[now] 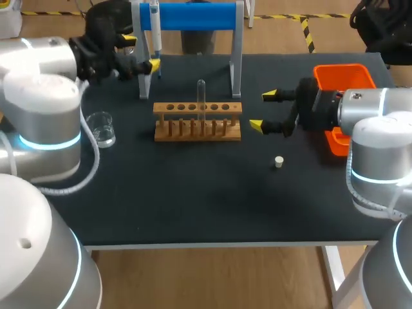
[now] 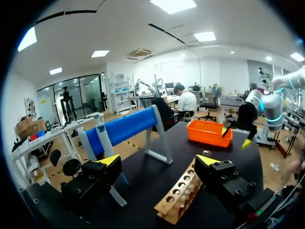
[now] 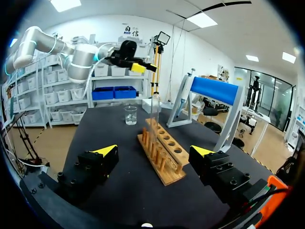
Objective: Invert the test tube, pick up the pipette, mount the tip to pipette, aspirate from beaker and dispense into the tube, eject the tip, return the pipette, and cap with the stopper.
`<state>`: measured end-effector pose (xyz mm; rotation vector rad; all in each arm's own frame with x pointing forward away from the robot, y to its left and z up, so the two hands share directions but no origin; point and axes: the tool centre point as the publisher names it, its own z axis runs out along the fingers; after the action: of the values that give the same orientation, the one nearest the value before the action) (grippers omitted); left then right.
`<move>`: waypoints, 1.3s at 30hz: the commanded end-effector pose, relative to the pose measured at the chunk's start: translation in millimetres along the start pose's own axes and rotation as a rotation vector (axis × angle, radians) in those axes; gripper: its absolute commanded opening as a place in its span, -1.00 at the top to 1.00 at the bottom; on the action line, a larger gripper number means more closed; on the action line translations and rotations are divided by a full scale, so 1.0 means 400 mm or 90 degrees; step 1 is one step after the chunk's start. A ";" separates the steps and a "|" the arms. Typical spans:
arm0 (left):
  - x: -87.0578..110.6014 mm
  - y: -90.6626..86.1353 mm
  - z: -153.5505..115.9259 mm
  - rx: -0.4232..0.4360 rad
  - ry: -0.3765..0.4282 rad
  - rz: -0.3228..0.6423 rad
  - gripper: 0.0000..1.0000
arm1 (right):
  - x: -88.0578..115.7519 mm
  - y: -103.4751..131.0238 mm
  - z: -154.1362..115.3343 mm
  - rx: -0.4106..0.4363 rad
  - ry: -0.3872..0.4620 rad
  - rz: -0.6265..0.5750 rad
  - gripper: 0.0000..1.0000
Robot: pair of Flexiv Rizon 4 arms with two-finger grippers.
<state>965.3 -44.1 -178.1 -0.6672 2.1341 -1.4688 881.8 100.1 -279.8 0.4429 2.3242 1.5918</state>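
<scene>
Tube [image 1: 201, 96] first: where is it sitting?

It is standing upside down in the wooden rack [image 1: 197, 120], mid-surface [image 1: 193, 206]. It is looking like thin clear glass: light, slick and fragile. I am judging a gentle pinch on the upper part, above the rack, as safest.

And how is the pipette [image 1: 154, 29] looking?

It is hanging on the blue-barred stand [image 1: 193, 16], white, slim and rigid. The left end effector [image 1: 141, 53] is hovering just beside it, fingers spread and carrying nothing. I am thinking the body is the place to take hold.

What is the right end effector [image 1: 262, 111] doing?

It is gaping wide and empty too, beside the rack, with the orange bin [image 1: 344, 74] behind it.

Anything else lying about?

The clear beaker [image 1: 102, 129] is standing left of the rack. The small pale stopper [image 1: 279, 161] is lying near the right end effector. It is looking light and probably prone to rolling.
</scene>
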 end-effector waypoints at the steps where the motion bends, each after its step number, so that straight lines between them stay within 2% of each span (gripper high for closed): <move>1: 0.089 0.049 -0.043 0.082 0.000 0.015 -1.00 | 0.001 -0.002 -0.001 -0.001 -0.001 0.000 -1.00; 8: 0.133 0.099 -0.048 0.102 0.023 0.042 -1.00 | 0.001 -0.002 -0.001 -0.001 -0.001 0.000 -1.00; 21: 0.209 0.184 -0.043 0.114 0.052 0.009 -1.00 | 0.001 -0.002 -0.001 -0.001 -0.001 0.000 -1.00; 39: 0.211 0.183 -0.047 0.117 0.053 0.014 -1.00 | 0.001 -0.002 -0.001 -0.001 -0.001 0.000 -1.00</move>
<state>880.2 -60.9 -247.7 -0.5311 2.0587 -1.6570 881.8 100.0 -280.0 0.4429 2.3237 1.5927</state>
